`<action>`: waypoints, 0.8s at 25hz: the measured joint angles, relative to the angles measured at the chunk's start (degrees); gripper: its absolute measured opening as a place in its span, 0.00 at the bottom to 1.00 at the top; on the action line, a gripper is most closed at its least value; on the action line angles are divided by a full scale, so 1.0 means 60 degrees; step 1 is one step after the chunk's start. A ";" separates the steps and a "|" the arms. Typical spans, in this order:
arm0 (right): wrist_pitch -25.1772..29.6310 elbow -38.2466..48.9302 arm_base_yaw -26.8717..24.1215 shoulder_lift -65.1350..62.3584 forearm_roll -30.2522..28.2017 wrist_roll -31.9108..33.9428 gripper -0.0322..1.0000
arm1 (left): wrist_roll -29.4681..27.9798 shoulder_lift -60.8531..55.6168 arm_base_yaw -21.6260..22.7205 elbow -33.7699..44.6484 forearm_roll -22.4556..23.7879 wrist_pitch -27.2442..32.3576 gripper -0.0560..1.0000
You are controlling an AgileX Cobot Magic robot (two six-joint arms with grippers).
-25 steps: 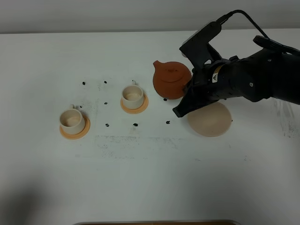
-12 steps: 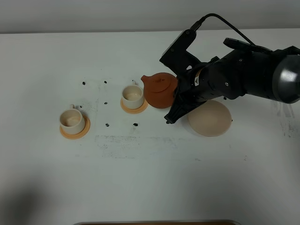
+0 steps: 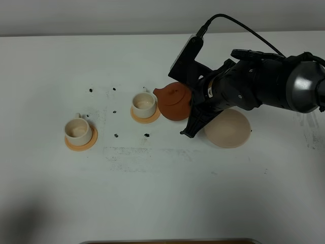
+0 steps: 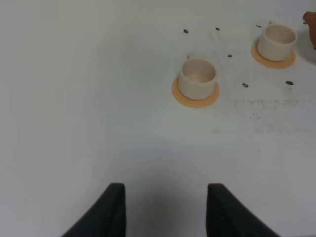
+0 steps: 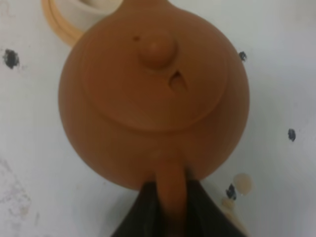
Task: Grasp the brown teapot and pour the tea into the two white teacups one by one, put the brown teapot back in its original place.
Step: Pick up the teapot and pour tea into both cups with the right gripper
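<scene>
Nearest the front of the counter (image 3: 162,203), the left gripper (image 4: 166,190) hangs idle, its jaws apart with nothing between them. Further back, at centre left of the exterior view, stand the left teacup (image 3: 78,129) and the middle teacup (image 3: 143,103), each on an orange coaster (image 3: 147,118). Beyond them, the brown teapot (image 3: 172,100) has travelled leftward over the last second, away from the pale saucer (image 3: 231,131). Its spout now sits just beside the middle teacup's rim. The right gripper (image 3: 194,108) has its jaws clamped tight on the loop handle. The first pour looks about to begin, since the pot seems barely tipped yet.
</scene>
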 joint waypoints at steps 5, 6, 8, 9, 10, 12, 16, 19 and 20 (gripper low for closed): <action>-0.0047 -0.0171 0.0030 0.0030 -0.0338 0.0000 0.14 | 0.0000 0.0000 0.0000 0.0000 0.0000 0.0000 0.44; -0.0056 -0.0186 0.0030 0.0030 -0.0401 0.0000 0.14 | 0.0000 0.0000 0.0000 0.0000 0.0000 0.0000 0.44; -0.0078 -0.0185 0.0052 0.0057 -0.0544 0.0000 0.14 | 0.0000 0.0000 0.0000 0.0000 0.0000 0.0000 0.44; -0.0078 -0.0185 0.0077 0.0081 -0.0589 0.0000 0.14 | 0.0000 0.0000 0.0000 0.0000 0.0000 0.0000 0.44; -0.0098 -0.0185 0.0126 0.0098 -0.0652 0.0000 0.14 | 0.0000 0.0000 0.0000 0.0000 0.0000 0.0000 0.44; -0.0155 -0.0185 0.0175 0.0166 -0.0799 0.0000 0.14 | 0.0000 0.0000 0.0000 0.0000 0.0000 0.0000 0.44; -0.0184 -0.0185 0.0208 0.0278 -0.1060 0.0000 0.14 | 0.0000 0.0000 0.0000 0.0000 0.0000 0.0000 0.44; -0.0184 -0.0185 0.0208 0.0350 -0.1371 0.0000 0.14 | 0.0000 0.0000 0.0000 0.0000 0.0000 0.0000 0.44; -0.0188 -0.0185 0.0208 0.0350 -0.1467 0.0000 0.14 | 0.0000 0.0000 0.0000 0.0000 0.0000 0.0000 0.44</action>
